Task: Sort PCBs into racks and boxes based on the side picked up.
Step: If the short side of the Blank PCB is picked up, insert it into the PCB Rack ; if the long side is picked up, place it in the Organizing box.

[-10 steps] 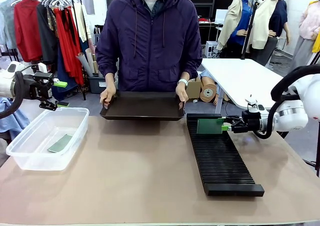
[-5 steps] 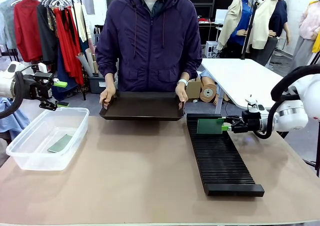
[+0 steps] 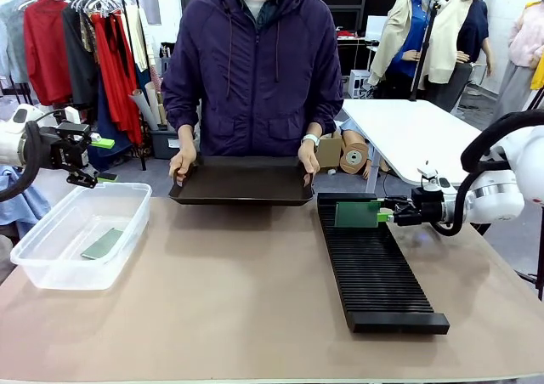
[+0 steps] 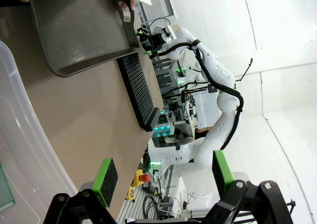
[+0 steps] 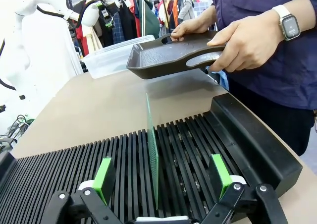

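At the far left our left gripper (image 3: 100,160) hung above the rear corner of the clear box (image 3: 51,269), its green-padded fingers spread wide with nothing between them. In the left wrist view the same spread was plain, the pads standing apart over the table. One PCB (image 3: 103,243) lay flat on the floor of that box, so we judged at least one board sorted to that side.

Toward the middle, the person held a black tray (image 3: 244,181) by both ends, lifted just off the far edge of the table (image 3: 229,299). A left hand (image 3: 182,161) and a right hand (image 3: 309,158) gripped its rim. We saw no boards on the tray, though its floor was dark and partly tilted away from us.

To the right, a second PCB (image 3: 356,214) stood upright on edge in a slot near the far end of the black rack (image 3: 374,273). Our right gripper (image 3: 384,216) sat just beside it with its fingers parted; in the right wrist view the board rose between the pads without either one touching it, so we took it as released.

One board boxed and one racked, then; whether more were coming we could not tell.
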Motion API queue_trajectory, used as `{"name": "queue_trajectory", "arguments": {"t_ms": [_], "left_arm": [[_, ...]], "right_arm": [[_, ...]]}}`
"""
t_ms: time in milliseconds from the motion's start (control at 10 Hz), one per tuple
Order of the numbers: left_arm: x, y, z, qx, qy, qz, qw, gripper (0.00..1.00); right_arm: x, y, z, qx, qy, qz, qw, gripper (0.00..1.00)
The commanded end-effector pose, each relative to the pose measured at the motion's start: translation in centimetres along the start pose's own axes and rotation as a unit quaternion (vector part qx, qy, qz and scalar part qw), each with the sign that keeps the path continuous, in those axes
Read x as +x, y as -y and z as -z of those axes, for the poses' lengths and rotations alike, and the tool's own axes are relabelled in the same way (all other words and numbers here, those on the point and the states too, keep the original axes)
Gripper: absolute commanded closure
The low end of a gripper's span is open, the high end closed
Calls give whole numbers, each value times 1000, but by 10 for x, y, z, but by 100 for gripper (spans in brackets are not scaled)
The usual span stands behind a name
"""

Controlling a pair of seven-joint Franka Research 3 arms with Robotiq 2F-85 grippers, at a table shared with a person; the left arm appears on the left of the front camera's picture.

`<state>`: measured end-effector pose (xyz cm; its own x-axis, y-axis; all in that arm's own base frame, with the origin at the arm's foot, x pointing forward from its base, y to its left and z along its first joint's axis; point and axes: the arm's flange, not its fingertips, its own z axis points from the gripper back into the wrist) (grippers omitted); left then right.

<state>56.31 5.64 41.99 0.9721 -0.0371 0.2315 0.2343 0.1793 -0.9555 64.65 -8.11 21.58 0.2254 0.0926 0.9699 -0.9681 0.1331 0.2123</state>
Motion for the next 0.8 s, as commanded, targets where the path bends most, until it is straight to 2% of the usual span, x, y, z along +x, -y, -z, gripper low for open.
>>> {"name": "queue_trajectory", "arguments": {"t_ms": [0, 400, 500, 700], "left_arm": [[0, 2, -1, 0, -1, 2, 1000, 0], [0, 2, -1, 0, -1, 2, 1000, 0], [0, 2, -1, 0, -1, 2, 1000, 0], [0, 2, -1, 0, -1, 2, 1000, 0]], "right_arm": [[24, -7, -3, -13, 24, -18, 999, 0], [64, -25, -9, 10, 28, -21, 999, 0], [72, -35, -8, 21, 30, -5, 999, 0], [87, -66, -1, 48, 59, 84, 994, 0]]}}
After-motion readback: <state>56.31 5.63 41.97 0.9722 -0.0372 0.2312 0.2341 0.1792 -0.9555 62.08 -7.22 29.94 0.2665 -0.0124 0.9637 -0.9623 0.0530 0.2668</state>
